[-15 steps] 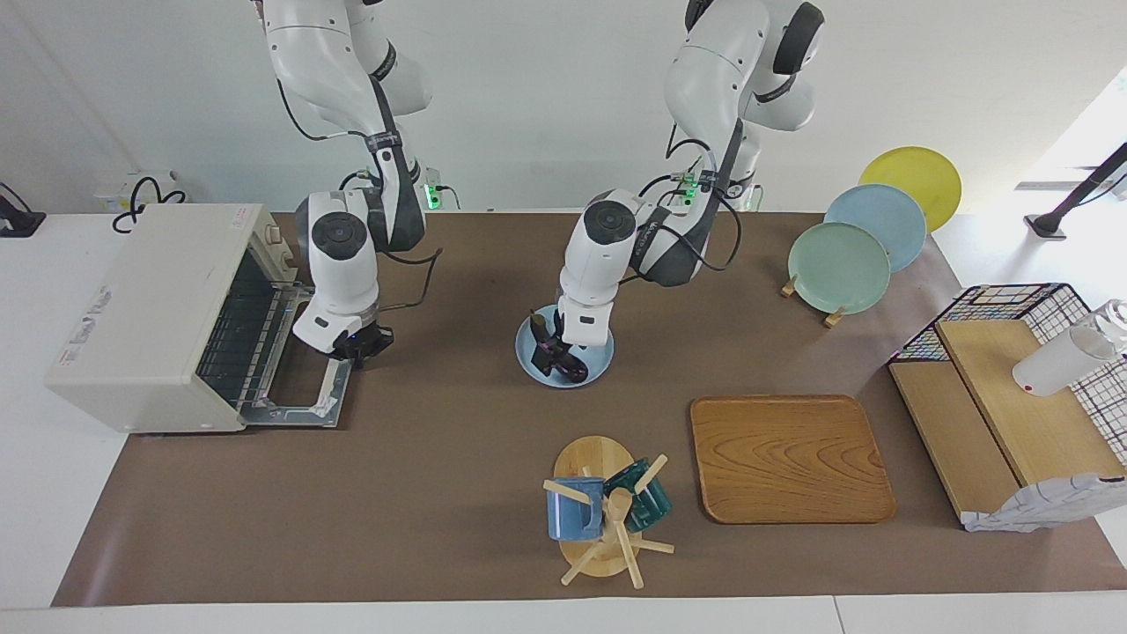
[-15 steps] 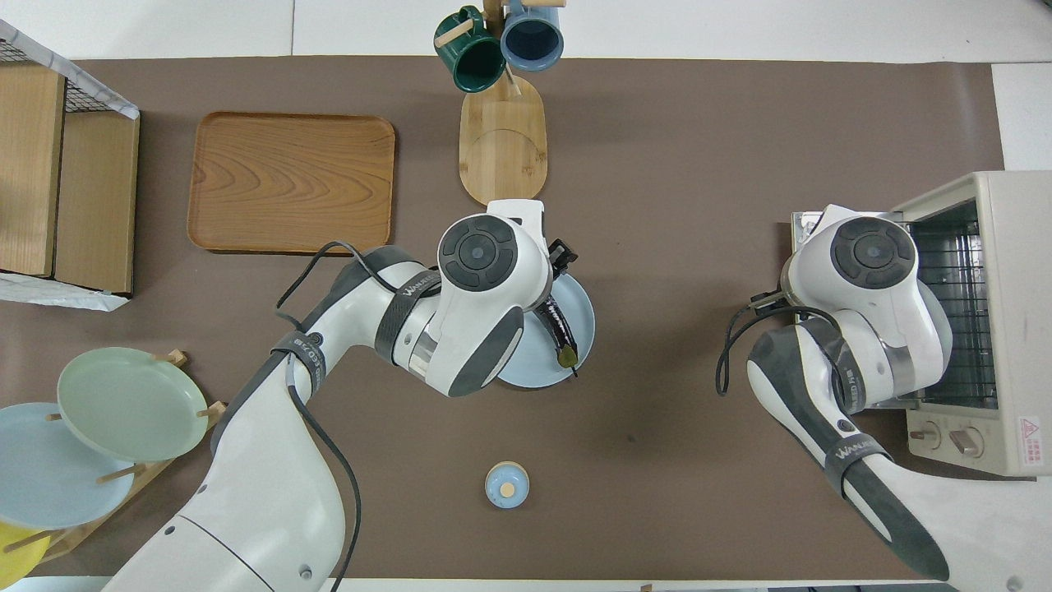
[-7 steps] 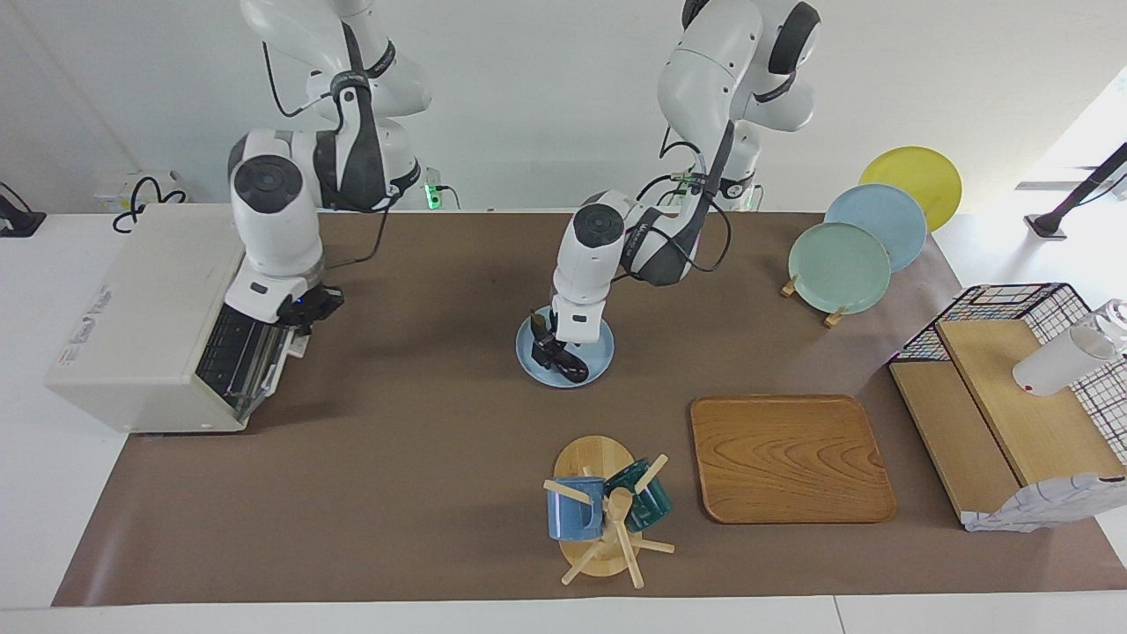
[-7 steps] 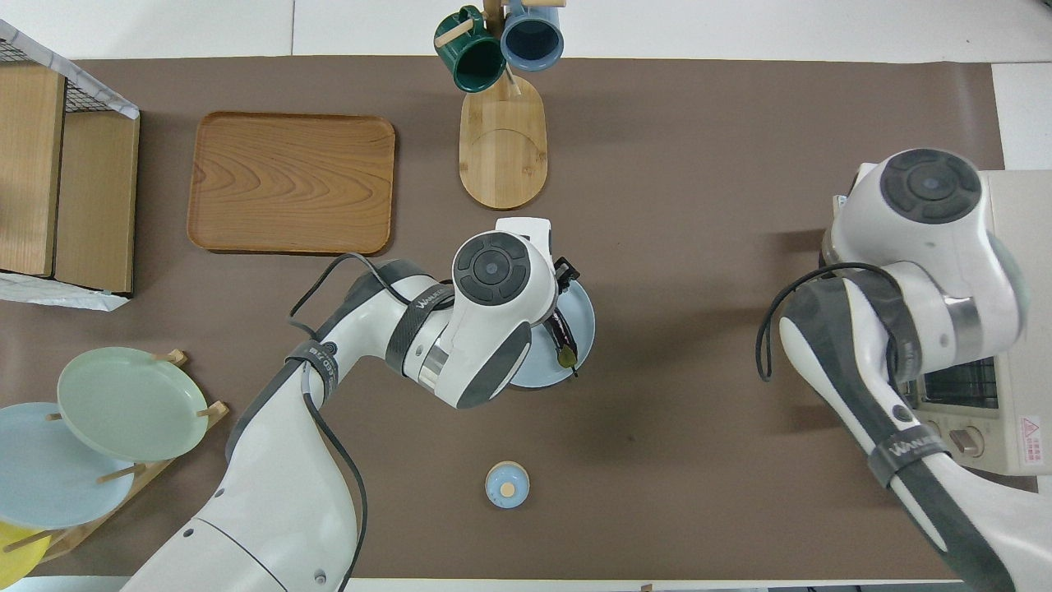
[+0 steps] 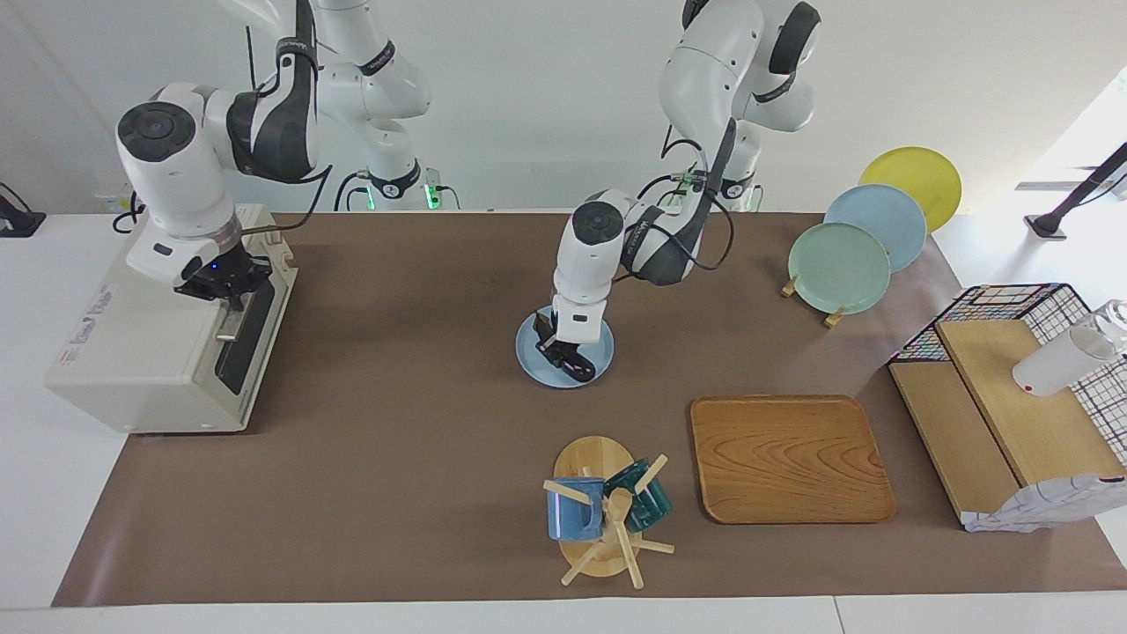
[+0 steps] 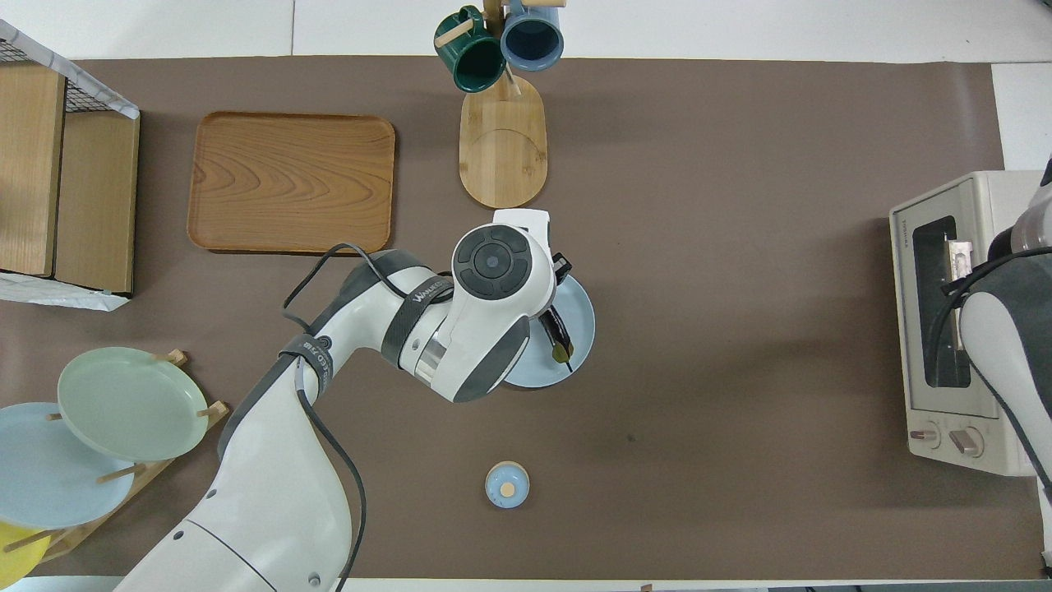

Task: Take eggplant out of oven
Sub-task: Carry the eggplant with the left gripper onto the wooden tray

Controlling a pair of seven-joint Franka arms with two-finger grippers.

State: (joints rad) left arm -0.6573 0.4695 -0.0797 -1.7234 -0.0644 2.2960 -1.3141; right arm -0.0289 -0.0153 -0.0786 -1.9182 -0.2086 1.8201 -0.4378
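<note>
The left arm's wrist hides most of the eggplant and light blue plate.

Plain white wall above a white table with a brown mat.

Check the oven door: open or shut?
Shut. The oven door stands upright against its front, and the right gripper is at its handle.

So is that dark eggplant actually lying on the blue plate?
Touching. The overhead view shows the eggplant lying across the blue plate, inside its rim.
</note>
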